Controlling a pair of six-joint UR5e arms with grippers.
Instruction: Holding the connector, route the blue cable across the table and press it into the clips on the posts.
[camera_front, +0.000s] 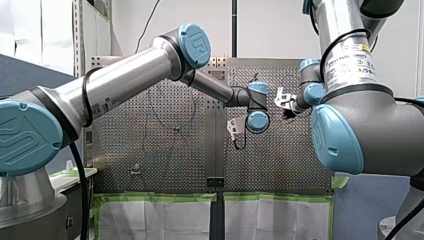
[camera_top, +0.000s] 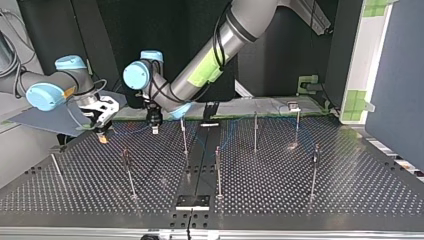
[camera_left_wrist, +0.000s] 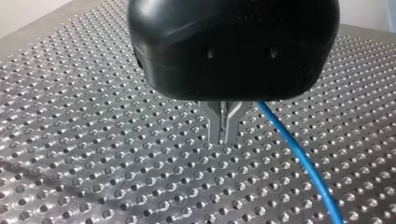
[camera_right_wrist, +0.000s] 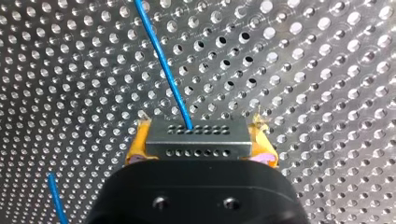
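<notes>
Right gripper (camera_right_wrist: 200, 142) clamped yellow pads (camera_right_wrist: 135, 148) on the grey connector (camera_right_wrist: 196, 136) nr the table's (camera_top: 350, 195) far-left edge in top view, blue cable (camera_right_wrist: 163, 60) trailing ahead over open plate. Left gripper (camera_left_wrist: 224, 135), metal fingers (camera_left_wrist: 215, 126) pinched together w/ cable just beside, hung low nr the far edge; posts (camera_top: 218, 170) stood well apart.

Cable (camera_right_wrist: 164, 65) was blue; connector (camera_right_wrist: 198, 138) grey, dotted with hole rows; pads (camera_right_wrist: 135, 145) yellow; table (camera_left_wrist: 84, 140) silver, evenly perforated; far-edge tape (camera_front: 150, 197) green.
</notes>
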